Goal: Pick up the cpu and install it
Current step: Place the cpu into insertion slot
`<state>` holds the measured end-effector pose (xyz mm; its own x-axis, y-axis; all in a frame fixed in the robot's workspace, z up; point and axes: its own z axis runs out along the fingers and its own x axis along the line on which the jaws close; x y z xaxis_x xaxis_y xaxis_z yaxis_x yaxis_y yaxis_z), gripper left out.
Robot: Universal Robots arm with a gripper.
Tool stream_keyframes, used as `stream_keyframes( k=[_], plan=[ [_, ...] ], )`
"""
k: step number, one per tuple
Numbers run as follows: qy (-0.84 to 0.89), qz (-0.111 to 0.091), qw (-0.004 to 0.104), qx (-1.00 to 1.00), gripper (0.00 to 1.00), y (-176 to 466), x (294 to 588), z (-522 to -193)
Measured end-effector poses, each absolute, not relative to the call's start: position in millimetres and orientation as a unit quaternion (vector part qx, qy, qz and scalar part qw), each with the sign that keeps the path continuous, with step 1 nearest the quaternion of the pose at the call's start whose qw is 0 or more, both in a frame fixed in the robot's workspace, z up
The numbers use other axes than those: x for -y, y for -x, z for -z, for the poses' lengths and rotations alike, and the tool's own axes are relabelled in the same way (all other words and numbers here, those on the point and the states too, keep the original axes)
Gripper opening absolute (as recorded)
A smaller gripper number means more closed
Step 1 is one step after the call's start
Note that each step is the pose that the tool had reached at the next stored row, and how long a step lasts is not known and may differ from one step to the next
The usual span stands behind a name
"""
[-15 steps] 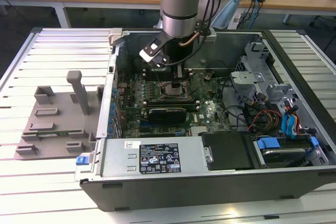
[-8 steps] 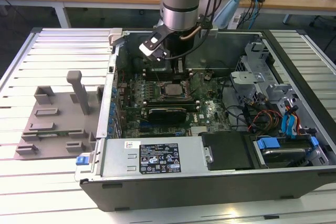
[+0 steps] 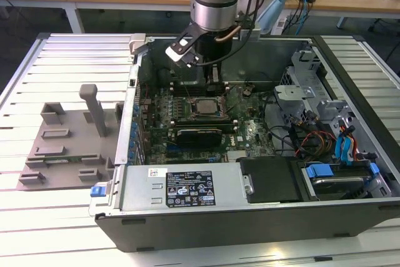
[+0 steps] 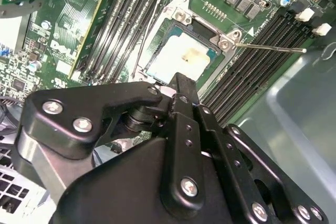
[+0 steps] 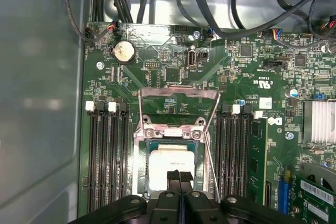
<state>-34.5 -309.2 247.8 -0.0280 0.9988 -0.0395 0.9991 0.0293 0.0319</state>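
Matt silvery-white metal tops the cpu point(image 5: 169, 162); the claw point(image 5: 179, 176) is matt black, the chassis wall point(image 5: 37, 103) smooth grey metal.

The cpu point(image 5: 167, 162) lies flat inside the metal-framed socket point(image 5: 172, 128) on the green motherboard point(image 5: 247, 77), its pale top plate facing the camera. The claw point(image 5: 180, 178) sits over it, its two black fingertips pressed together and hiding part of the plate; whether they touch it is unclear. The socket's load frame point(image 5: 178, 94) stands swung open, with a thin lever rod point(image 5: 210, 150) along one side. Black memory slots point(image 5: 107, 161) flank the socket. A round coin battery point(image 5: 124, 52) sits beyond the frame, near black cables point(image 5: 236, 9).
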Motion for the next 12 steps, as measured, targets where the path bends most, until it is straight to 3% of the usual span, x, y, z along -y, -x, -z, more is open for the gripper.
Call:
stream_keyframes(
  k=[12],
  plan=[
    [-0.697,0.002,0.025,-0.717,0.11,35,309,-273]
  ],
)
